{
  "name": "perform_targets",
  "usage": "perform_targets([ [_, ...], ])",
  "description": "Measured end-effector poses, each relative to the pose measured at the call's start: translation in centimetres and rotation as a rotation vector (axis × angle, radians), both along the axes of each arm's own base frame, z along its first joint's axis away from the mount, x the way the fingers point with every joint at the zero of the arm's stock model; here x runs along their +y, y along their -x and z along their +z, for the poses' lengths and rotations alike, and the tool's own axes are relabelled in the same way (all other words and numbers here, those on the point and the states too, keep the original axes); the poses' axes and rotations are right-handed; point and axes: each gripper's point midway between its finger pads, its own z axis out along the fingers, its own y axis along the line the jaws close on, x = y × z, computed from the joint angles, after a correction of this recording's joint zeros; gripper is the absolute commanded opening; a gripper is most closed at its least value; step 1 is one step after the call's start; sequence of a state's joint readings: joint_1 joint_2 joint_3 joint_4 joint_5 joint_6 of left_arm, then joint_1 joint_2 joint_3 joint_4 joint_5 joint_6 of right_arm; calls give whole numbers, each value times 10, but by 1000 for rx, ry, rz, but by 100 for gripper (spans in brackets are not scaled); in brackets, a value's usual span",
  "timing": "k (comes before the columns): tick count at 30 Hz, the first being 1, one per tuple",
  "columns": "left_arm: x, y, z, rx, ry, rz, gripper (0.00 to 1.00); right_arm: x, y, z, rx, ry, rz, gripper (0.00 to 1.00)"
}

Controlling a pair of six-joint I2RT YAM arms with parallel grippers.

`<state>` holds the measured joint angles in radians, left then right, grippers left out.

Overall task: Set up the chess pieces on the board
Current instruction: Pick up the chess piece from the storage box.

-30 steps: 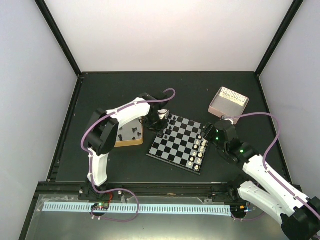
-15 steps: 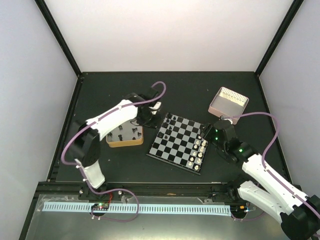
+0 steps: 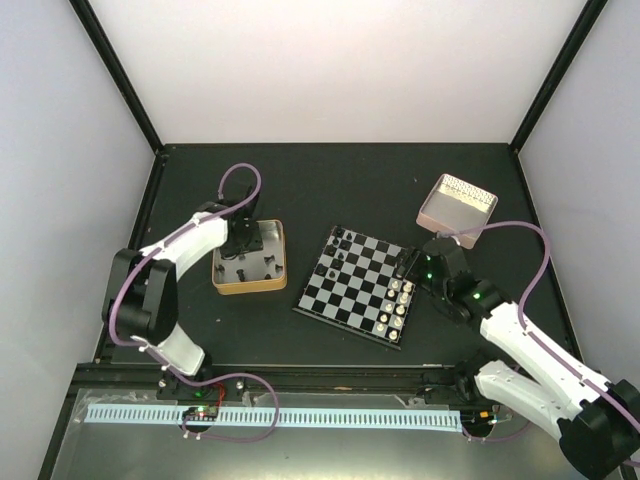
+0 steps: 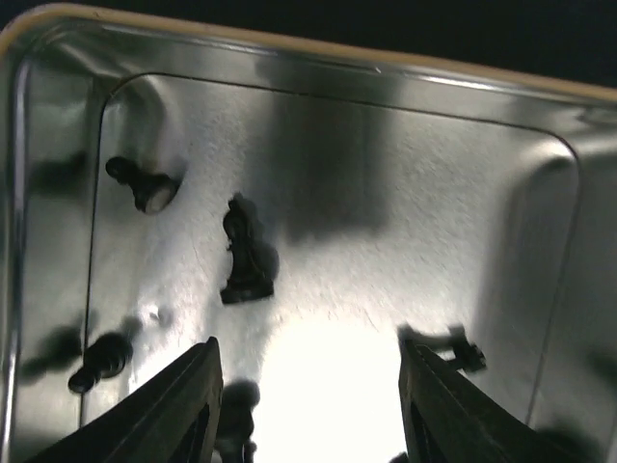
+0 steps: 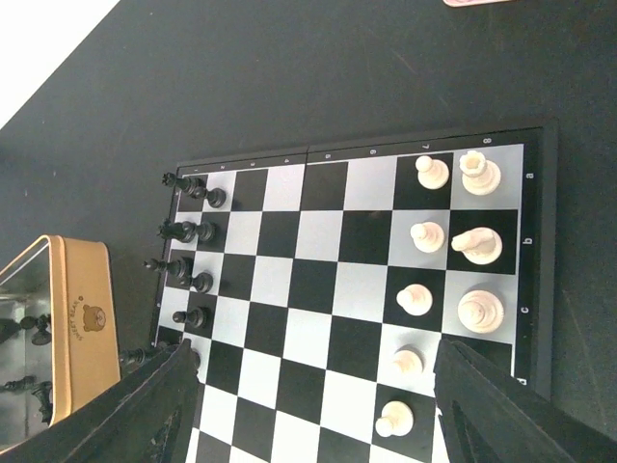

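- The left gripper hangs over the gold-rimmed tin, which sits just left of the board; its fingers stand apart with nothing between them
- Several black chess pieces sit scattered on the tin's shiny floor, one just beyond the fingertips
- More black pieces stand in two short rows along the board's far left edge
- The white pieces line its right edge
- The right gripper hovers at the board's right side, fingers spread wide and empty

Overhead view spans everything; wrist views close above tin and board (shared overhead).
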<state>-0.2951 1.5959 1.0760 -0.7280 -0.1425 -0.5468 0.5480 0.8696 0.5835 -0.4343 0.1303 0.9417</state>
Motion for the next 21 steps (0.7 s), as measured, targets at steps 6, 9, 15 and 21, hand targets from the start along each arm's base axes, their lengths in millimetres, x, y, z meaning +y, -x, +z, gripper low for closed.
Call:
perform_targets([
  [6, 13, -13, -24, 4, -35, 65, 51, 3, -1, 2, 4, -4, 9, 68],
  [9, 17, -15, -33, 16, -44, 81, 47, 3, -2, 2, 3, -5, 8, 68],
  [15, 25, -18, -44, 14, -58, 105, 36, 4, -2, 5, -2, -8, 9, 67],
  [21, 28, -15, -56, 25, -53, 115, 30, 4, -3, 8, -6, -10, 9, 67],
])
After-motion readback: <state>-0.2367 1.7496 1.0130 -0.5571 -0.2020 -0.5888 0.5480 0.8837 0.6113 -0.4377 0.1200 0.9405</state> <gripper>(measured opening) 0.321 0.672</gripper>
